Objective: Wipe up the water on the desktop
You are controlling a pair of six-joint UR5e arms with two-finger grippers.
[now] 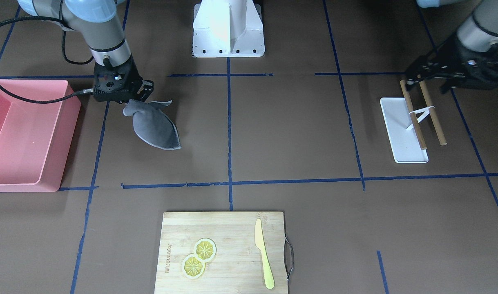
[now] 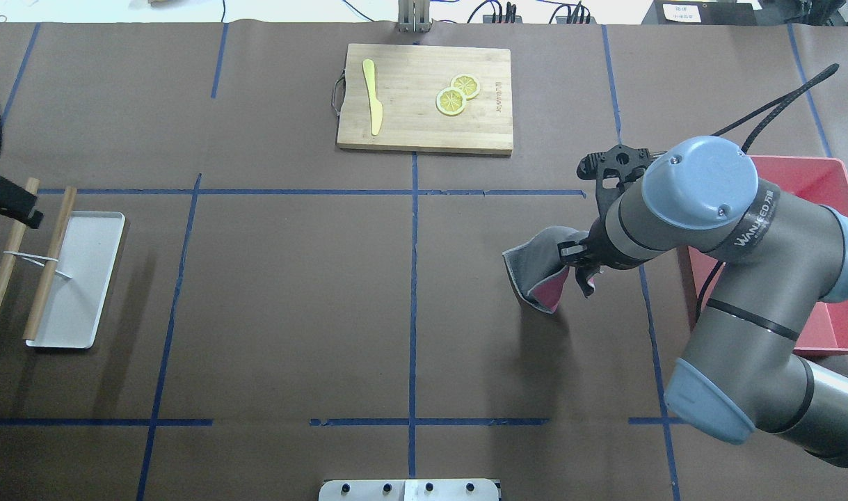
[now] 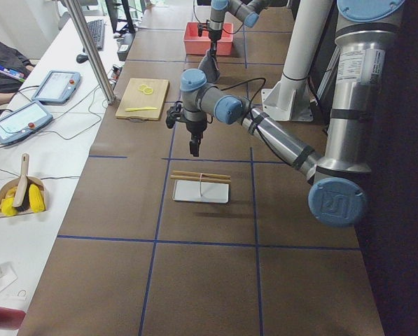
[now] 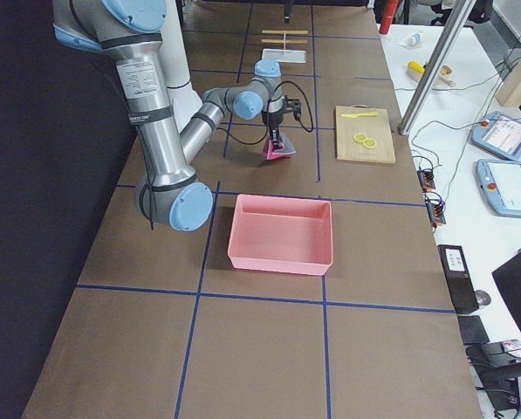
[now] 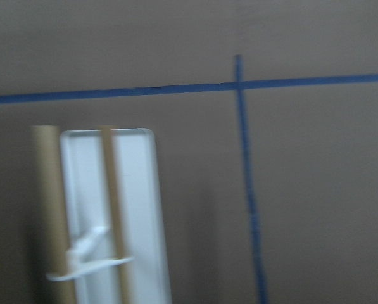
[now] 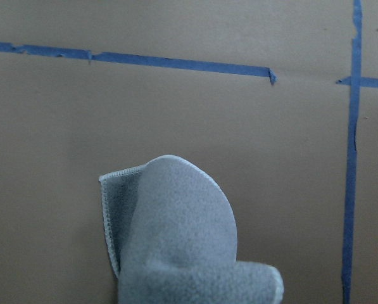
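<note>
brown and matte, the desktop (image 1: 289,130) fills every view, a wide flat sheet crossed by thin dark-blue tape lines that cut it into big squares. its colour looks even from edge to edge, and whether any patch is wet cannot be told.

next in size, a pink bin (image 1: 63,143) sits at the robot's right end of the desktop. a wooden cutting board (image 1: 228,232) lies at the far edge from the robot, near the middle. the robot's white base plate (image 1: 228,36) stands at the near edge, opposite the board. a small white tray (image 1: 400,130) lies toward the robot's left end.

a grey cloth (image 1: 157,126) with a pink underside hangs bunched between the bin and the centre tape line. the right gripper (image 1: 126,101) pinches its top corner. whether its lower edge touches the desktop is unclear.

the left gripper (image 1: 412,77) hangs by the tray's near end, over the ends of two wooden sticks (image 1: 435,118). its jaws stand wide open. the sticks lie lengthwise on the tray, tied by a white band.

on the board lie a yellow knife (image 1: 263,253) and two overlapping lemon slices (image 1: 204,249).
</note>
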